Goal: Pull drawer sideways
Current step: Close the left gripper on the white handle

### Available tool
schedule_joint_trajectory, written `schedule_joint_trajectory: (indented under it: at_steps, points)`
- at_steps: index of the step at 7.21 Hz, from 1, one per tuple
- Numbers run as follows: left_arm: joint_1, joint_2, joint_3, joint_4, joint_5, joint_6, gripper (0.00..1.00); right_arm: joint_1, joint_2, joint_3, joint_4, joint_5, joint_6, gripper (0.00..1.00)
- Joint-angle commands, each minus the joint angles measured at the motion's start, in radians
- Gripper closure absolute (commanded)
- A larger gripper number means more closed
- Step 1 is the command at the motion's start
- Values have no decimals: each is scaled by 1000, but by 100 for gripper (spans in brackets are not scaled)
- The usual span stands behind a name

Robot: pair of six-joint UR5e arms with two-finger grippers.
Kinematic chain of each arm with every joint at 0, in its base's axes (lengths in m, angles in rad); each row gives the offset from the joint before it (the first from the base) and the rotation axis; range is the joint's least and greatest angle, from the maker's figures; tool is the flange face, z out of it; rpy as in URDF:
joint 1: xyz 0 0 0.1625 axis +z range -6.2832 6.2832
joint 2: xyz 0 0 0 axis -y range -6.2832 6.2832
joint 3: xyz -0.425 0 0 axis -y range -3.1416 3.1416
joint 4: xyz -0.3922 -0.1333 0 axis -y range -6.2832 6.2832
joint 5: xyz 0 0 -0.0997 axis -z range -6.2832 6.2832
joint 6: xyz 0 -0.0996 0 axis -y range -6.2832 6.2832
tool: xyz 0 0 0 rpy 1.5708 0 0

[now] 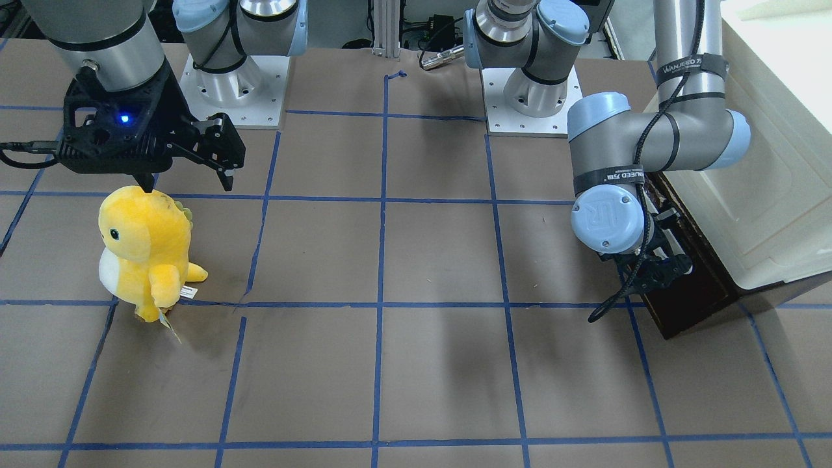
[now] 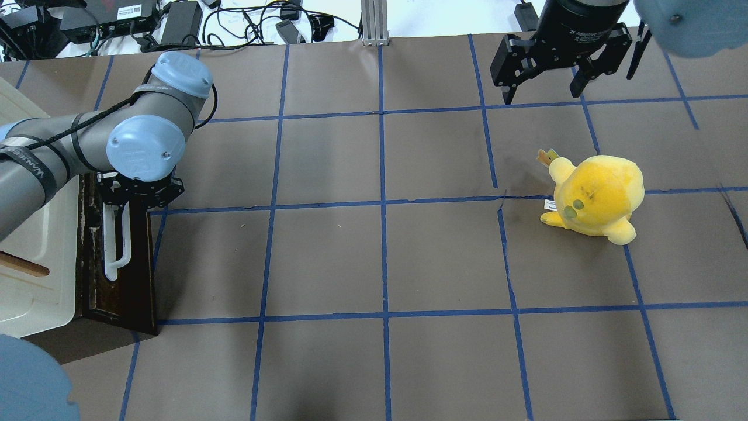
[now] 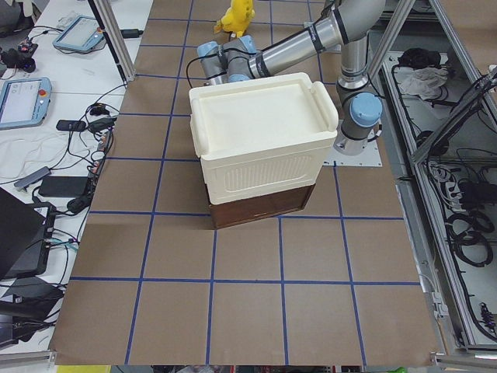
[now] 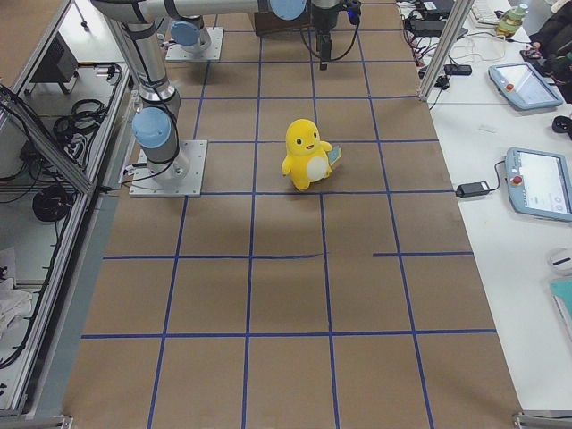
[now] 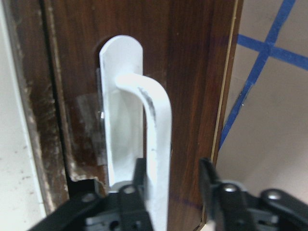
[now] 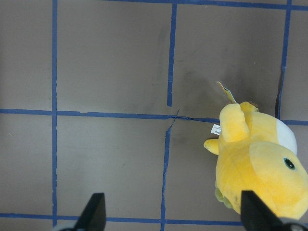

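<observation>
Front-facing: the drawer point(image 1: 699, 289) sits under the cream cabinet point(image 1: 773, 195) at the robot's left end of the counter point(image 1: 422, 260). The left pincer point(image 1: 653, 272) is against the drawer's front, but the wrist hides how its jaws stand. The right pincer point(image 1: 188, 183) hangs high above the table, to one side of a yellow toy point(image 1: 146, 250), with its jaws wide.

Overhead: the left pincer point(image 2: 140, 194) is at the far end of the white handle point(image 2: 114, 248) on the drawer point(image 2: 137, 275). The right pincer point(image 2: 543, 93) is spread and well apart from the drawer, beyond the toy point(image 2: 596, 196).

Exterior left: the drawer point(image 3: 260, 208) lies at the base of the cabinet point(image 3: 260, 140).

Left wrist: the handle point(image 5: 156, 134) runs up between the two fingers point(image 5: 130, 199) of the left pincer point(image 5: 171, 192). It lies close against one finger, with a gap to the other, so the jaws are parted and do not clamp it. The drawer's front point(image 5: 197, 72) is right behind the handle.

Right wrist: the right pincer point(image 6: 173, 211) is spread wide with nothing between its jaws, and the toy point(image 6: 260, 159) is below it, to one side.
</observation>
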Motion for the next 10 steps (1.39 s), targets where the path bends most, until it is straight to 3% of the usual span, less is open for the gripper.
schedule_joint_trajectory:
  at_steps: [1,2,5,10]
  points:
    - [0,8,1,-15,1,-1,65,0,0,0,0,-1,0,0]
    - [0,11,0,-17,1,-1,65,0,0,0,0,0,0,0]
    - [0,11,3,-25,1,0,100,0,0,0,0,0,0,0]
    - [-9,9,24,-69,1,-1,100,0,0,0,0,0,0,0]
